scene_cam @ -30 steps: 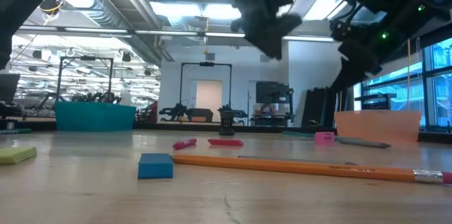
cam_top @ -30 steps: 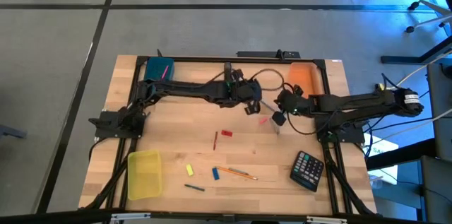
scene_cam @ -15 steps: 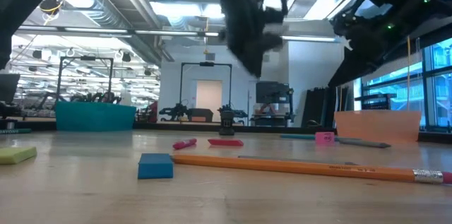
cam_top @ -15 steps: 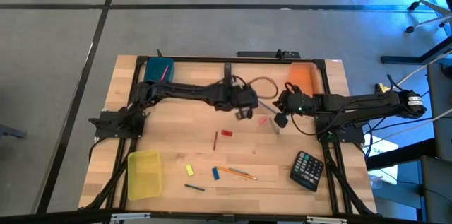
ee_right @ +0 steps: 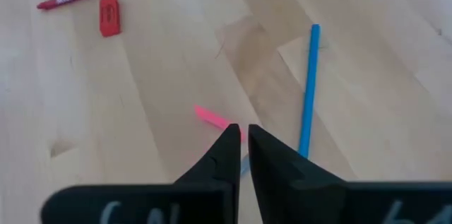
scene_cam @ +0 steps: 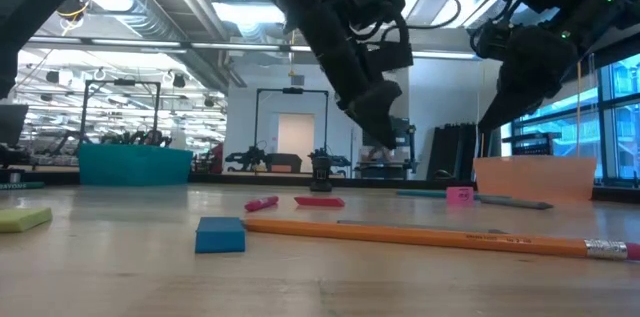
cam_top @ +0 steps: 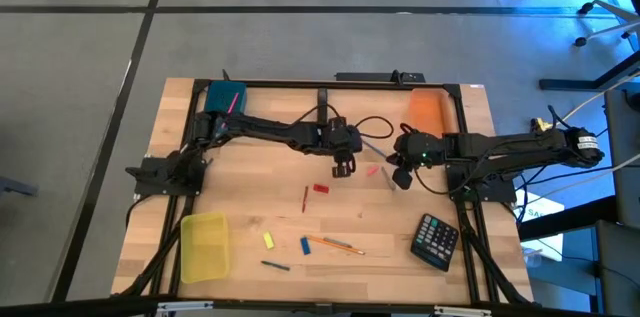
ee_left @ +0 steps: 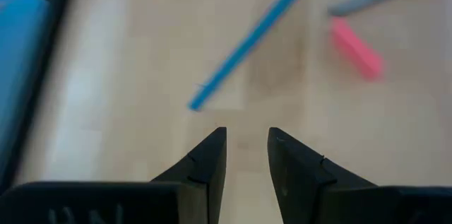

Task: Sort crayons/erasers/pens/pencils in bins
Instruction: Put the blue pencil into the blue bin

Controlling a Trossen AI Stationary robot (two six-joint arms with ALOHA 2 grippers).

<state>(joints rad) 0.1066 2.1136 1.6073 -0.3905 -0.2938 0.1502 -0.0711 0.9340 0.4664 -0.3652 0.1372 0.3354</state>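
My left gripper (cam_top: 343, 166) hangs over the table's middle, narrowly open and empty; its fingers (ee_left: 212, 155) point down at bare wood just short of a blue stick (ee_left: 251, 40) and a short pink piece (ee_left: 357, 49). My right gripper (cam_top: 400, 176) is shut and empty, above the pink piece (ee_right: 212, 118) and beside the blue stick (ee_right: 308, 90). The red eraser (cam_top: 321, 188) lies flat by a red crayon (cam_top: 305, 198). The yellow eraser (cam_top: 268, 241) lies near the front. The teal bin (cam_top: 224, 97), the orange bin (cam_top: 427, 109) and the yellow bin (cam_top: 204, 246) stand on the table.
A grey pencil (cam_top: 389, 179) lies by the pink piece. A blue eraser (cam_top: 305, 246), an orange pencil (cam_top: 335, 245) and a dark pen (cam_top: 277, 266) lie near the front edge. A black calculator (cam_top: 436, 240) sits at the front right.
My left gripper has gone down and toward the table's near edge, a little to the left, away from the blue stick. My right gripper has shifted slightly at the same height. Nothing on the table has moved.
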